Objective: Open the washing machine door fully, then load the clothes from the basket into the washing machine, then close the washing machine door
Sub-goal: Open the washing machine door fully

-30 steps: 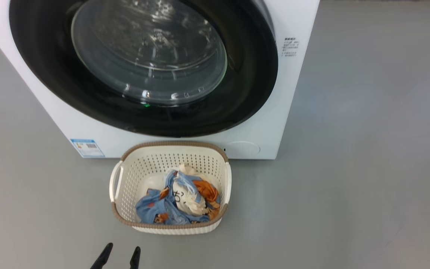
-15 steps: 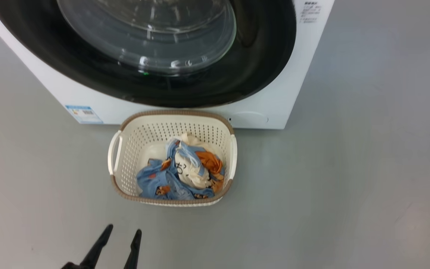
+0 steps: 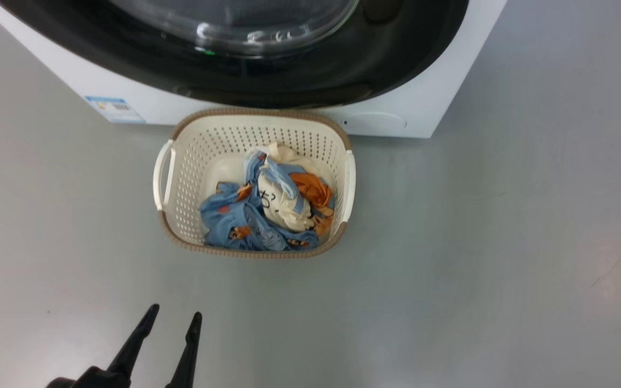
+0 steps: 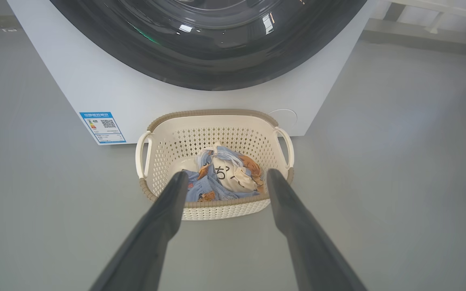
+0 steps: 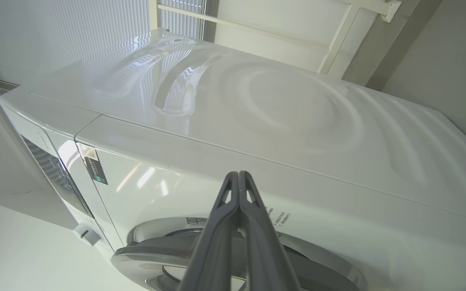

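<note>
Nearest you, your left tool (image 3: pixel 176 311) hangs high over the grey floor (image 3: pixel 450 280) with its two dark fingers spread wide and nothing between them. It is well short of the basket (image 3: pixel 256 253). From its own wrist camera the fingers frame the basket directly ahead.

The basket stands on the floor just in front of the washing machine (image 3: pixel 440 97). The clothes (image 3: pixel 267 210) are all bundled inside it, blue, orange and cream.

Beyond it, the door (image 3: pixel 289 81) stands ajar, with a gap between it and the white front, so the first step appears not yet done.

Your right tool (image 5: pixel 238 173) is raised near the machine's upper front corner. Its fingers are pressed together and carry nothing.

Over the last second the head camera has tipped down. The basket now sits mid-picture, most of the door has slid off the top, and more of the left tool shows. The basket and the machine themselves have not shifted, and neither tool has changed its opening.

You seem to be lining up on the clothes, yet the door probably needs opening wider first.
</note>
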Robot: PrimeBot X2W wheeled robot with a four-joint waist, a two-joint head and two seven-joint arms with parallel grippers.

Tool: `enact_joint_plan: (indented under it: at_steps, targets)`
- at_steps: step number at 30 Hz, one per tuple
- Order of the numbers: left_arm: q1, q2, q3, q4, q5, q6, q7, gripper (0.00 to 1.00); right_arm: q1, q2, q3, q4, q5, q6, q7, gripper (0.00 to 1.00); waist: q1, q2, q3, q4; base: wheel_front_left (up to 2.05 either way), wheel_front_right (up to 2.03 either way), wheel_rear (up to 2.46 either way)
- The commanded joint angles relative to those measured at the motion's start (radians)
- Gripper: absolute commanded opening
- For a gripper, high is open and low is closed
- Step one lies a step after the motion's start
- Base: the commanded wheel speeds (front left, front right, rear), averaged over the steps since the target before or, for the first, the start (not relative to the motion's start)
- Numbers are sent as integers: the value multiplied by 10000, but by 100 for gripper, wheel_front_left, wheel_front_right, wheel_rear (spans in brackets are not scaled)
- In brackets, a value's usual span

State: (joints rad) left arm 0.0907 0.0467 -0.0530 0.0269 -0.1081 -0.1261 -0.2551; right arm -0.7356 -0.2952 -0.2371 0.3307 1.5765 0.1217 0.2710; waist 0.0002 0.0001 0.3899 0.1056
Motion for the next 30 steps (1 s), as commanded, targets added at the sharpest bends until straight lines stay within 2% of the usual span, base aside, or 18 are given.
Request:
enact_joint_plan:
  at_steps: [1,10,30]
  targets:
    - [-211,43,339,-290,133,97,-67,100,-248,-47,235,-365,-27,90,140,0,-2,-1,381,162,0,0,0]
    - [-296,37,299,-603,-110,401,-67,100,-1316,40,1052,-1068,-80,90,875,0,-2,-1,1114,420,0,0,0]
    - [-473,36,18,-913,-542,830,-67,100,-2411,-148,1826,-1983,-100,90,1853,0,-2,-1,1970,914,0,0,0]
